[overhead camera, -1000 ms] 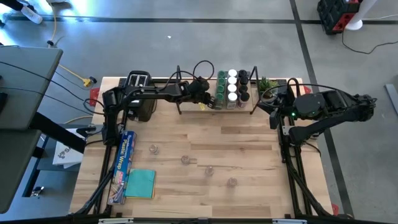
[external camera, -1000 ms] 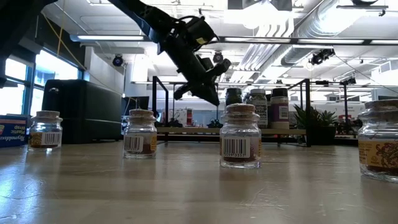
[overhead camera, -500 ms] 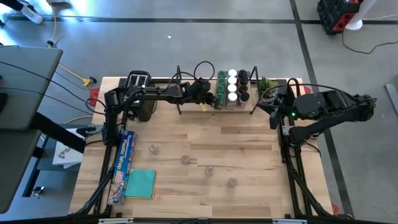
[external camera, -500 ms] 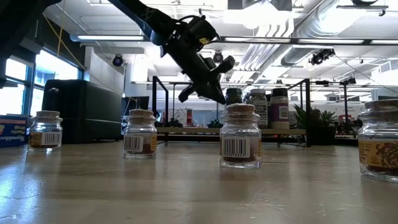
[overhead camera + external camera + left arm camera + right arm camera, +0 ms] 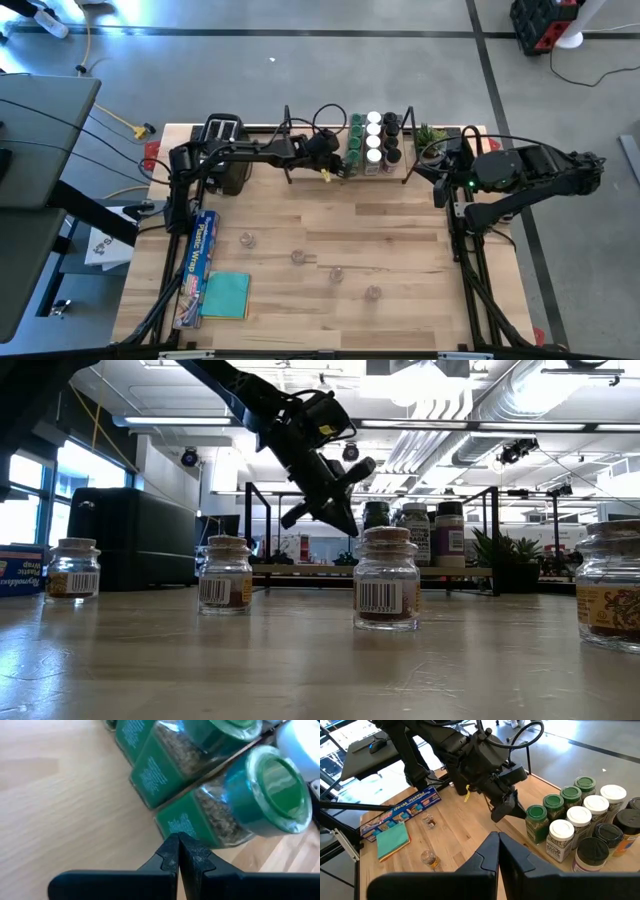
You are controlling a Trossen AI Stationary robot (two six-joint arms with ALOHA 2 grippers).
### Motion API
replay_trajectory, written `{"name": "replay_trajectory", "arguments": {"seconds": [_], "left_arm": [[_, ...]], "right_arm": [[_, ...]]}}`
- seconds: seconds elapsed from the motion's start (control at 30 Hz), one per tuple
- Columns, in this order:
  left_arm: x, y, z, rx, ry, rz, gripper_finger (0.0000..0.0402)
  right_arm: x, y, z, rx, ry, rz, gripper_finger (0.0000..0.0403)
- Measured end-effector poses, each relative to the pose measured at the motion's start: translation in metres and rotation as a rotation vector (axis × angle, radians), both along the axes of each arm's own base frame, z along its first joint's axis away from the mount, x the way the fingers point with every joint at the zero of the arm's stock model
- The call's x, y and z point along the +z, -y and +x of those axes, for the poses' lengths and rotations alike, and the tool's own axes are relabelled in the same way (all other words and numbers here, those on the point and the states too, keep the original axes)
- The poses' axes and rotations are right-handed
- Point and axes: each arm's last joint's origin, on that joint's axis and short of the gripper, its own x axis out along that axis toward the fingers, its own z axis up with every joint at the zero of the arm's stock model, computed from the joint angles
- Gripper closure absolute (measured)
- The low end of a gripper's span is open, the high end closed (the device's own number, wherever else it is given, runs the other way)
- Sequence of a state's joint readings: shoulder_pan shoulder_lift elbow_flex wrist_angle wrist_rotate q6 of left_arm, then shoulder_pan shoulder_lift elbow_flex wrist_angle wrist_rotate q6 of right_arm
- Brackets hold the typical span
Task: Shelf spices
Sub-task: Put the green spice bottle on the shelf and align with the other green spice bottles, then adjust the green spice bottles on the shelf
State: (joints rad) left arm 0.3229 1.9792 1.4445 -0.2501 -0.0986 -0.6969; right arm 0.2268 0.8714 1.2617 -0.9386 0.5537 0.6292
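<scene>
The left gripper (image 5: 178,851) has its fingers together, empty, just beside the green-lid spices (image 5: 260,795) on the shelf (image 5: 310,172). The high and low views show four jars (image 5: 386,577) on the table. The gripper has moved slightly to the front. The right gripper (image 5: 496,851) waits, also pressed together.

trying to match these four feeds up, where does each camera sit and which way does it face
High view: above the table, looking straight down; both arms show, left pincer shut beside the shelf.
Low view: at tabletop height, facing loose spices and the shelf behind; left arm overhead.
Left wrist view: behind its shut fingers, facing green-lidded jars.
Right wrist view: past the shut right pincer, facing the left arm.
Shared: the right wrist and high views both show the blue cloth.
</scene>
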Motion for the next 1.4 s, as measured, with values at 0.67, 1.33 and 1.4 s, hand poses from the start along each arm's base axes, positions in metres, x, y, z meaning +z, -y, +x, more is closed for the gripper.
{"name": "replay_trajectory", "arguments": {"seconds": [0.67,1.33,1.4], "left_arm": [[-0.01,0.001,0.005,0.053,0.01,-0.035,0.0401],[0.005,-0.025,0.008,0.121,0.195,0.055,0.0401],[0.005,-0.025,0.008,0.12,0.195,0.055,0.0401]], "right_arm": [[-0.001,0.0,0.0,0.003,-0.007,0.0,0.0399],[-0.001,0.0,0.0,0.001,-0.002,0.021,0.0399],[-0.001,0.0,0.0,0.001,-0.002,0.021,0.0399]]}}
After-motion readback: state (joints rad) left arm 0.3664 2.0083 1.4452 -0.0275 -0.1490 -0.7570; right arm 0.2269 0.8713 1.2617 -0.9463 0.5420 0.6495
